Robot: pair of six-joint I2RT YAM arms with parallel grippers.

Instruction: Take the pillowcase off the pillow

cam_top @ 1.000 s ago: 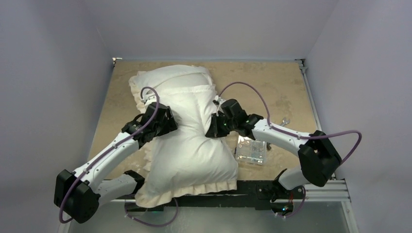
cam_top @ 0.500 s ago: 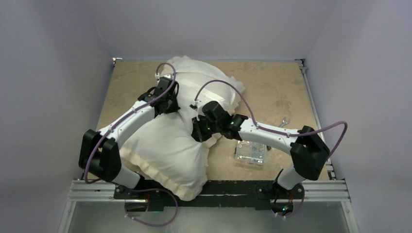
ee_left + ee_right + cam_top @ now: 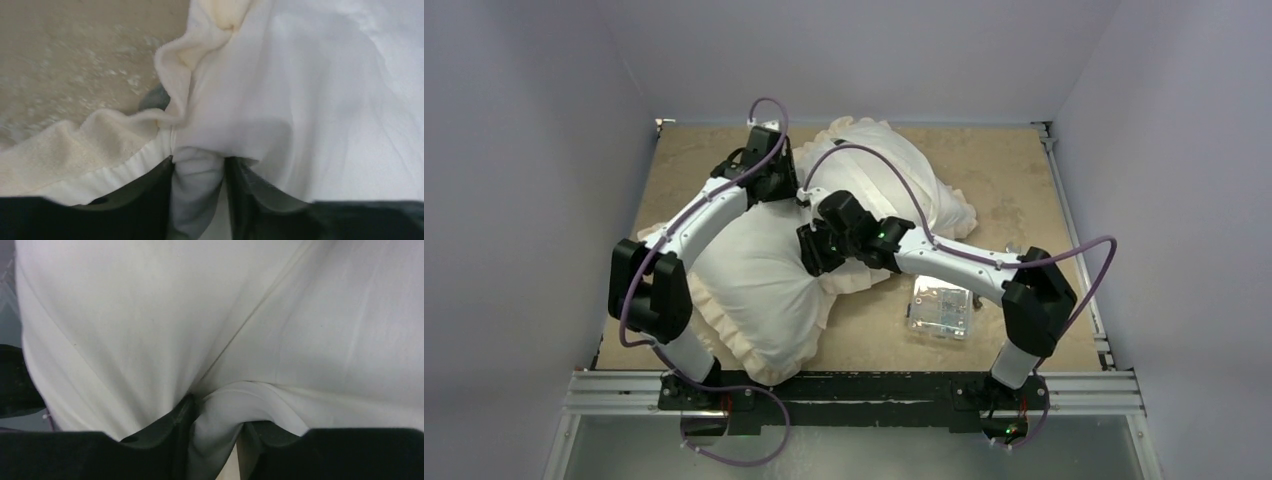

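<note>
The desk (image 3: pixel 1004 160) fills the middle of the overhead view. Across it, from lower left toward upper right, lies the pillowcase (image 3: pixel 764 290), white back upward and cream frill showing at both ends. No plain cushion shows apart from it, so the pillow must be inside, and I'd judge the job hardly begun. The bundle's lower-left end sits right at the near edge of the desk, and that is my first worry: a hard pull toward the bottom of the frame could drag the whole lot over the edge instead of parting cover from cushion. The left claw (image 3: pixel 198 167), high in the middle of the overhead view, is nearly closed on a pinched fold of white cloth just beside the frill. The right claw (image 3: pixel 215 415), at the centre, is likewise nearly closed on a fold of white cloth by a seam. I cannot tell whether either fold is cover alone or has cushion caught in it; if it has, pulling will haul both together and nothing comes off. Both pinches look thin, so the smooth cloth might slip free under load. The right forearm runs just beside the clear plastic box (image 3: pixel 941 307) at lower right, which a wide swing could knock.
</note>
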